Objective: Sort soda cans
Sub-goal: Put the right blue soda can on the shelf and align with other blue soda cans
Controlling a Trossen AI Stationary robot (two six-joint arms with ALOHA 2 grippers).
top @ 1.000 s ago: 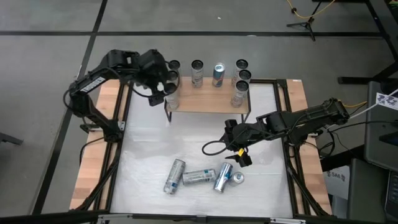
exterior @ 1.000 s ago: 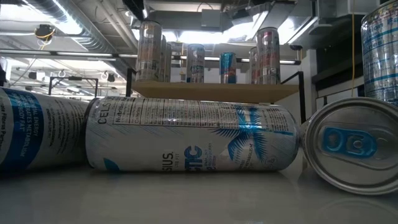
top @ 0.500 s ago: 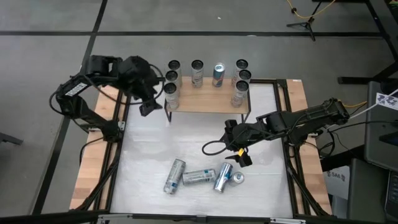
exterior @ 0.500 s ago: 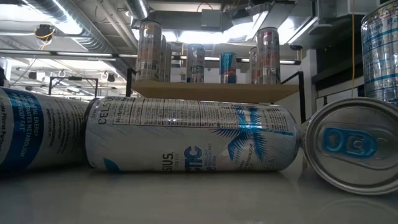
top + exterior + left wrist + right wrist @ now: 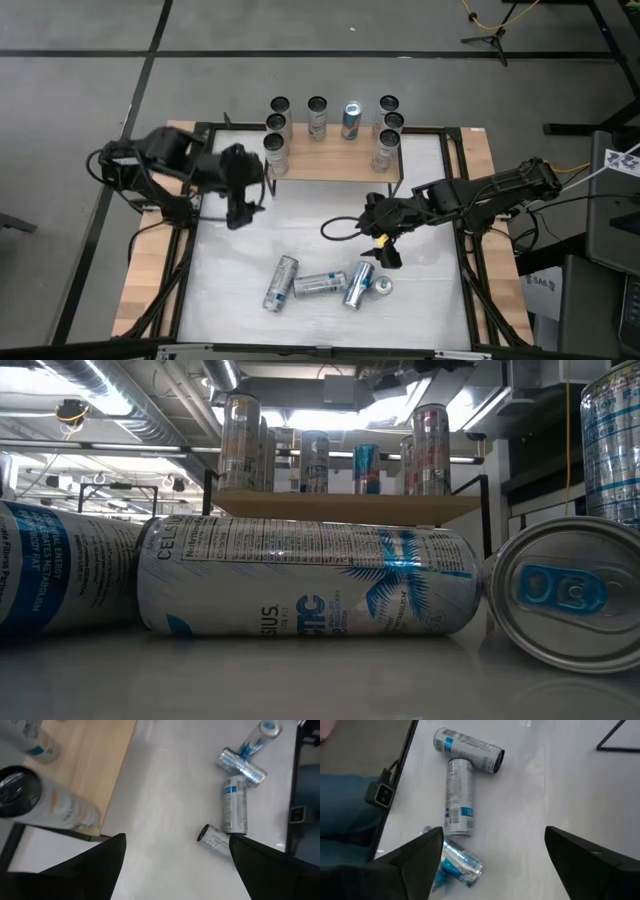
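Both end effectors, left point(image 5: 240, 205) and right point(image 5: 383, 243), are hanging released and empty. Four soda cans point(image 5: 322, 284) are lying on the worktop point(image 5: 300, 220); seemingly eight are standing on the shelf point(image 5: 330, 165).

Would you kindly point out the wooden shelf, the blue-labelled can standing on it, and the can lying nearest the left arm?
wooden shelf point(image 5: 330, 165): high view, bare front strip of the board.
blue-labelled can point(image 5: 351, 120): high view, its side wall.
lying can nearest the left arm point(image 5: 281, 283): high view, middle of its body.
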